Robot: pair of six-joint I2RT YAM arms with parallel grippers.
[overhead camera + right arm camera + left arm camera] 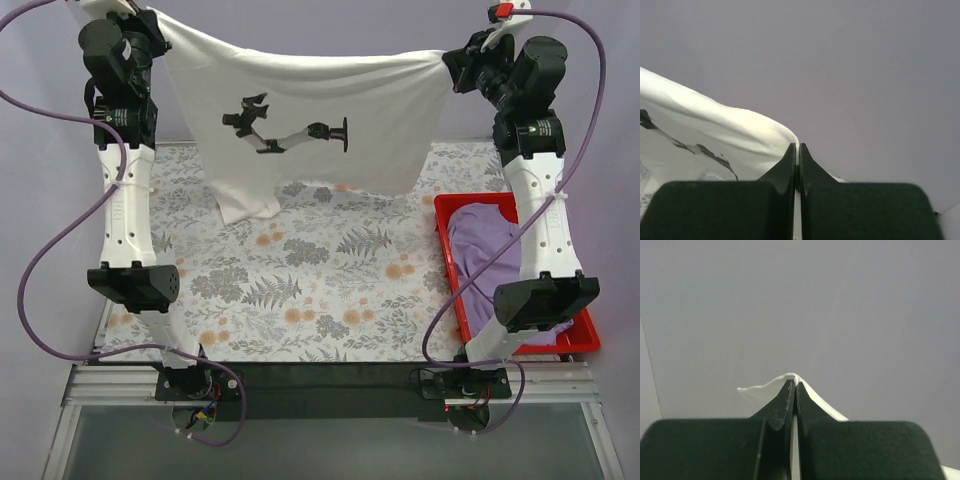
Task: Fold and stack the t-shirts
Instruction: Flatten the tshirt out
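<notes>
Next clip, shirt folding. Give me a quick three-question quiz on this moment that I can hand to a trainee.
1. Short answer: which garment are the left gripper and the right gripper both shut on?
2. True or false: the white t-shirt with the robot-arm graphic is already folded.
3. Multiple choice: the lavender t-shirt is A) on the floor, B) bunched in the red bin, C) folded into a neat square.

Key:
1. The white t-shirt, one gripper at each top corner.
2. False. It hangs spread out between the two grippers.
3. B.
</notes>
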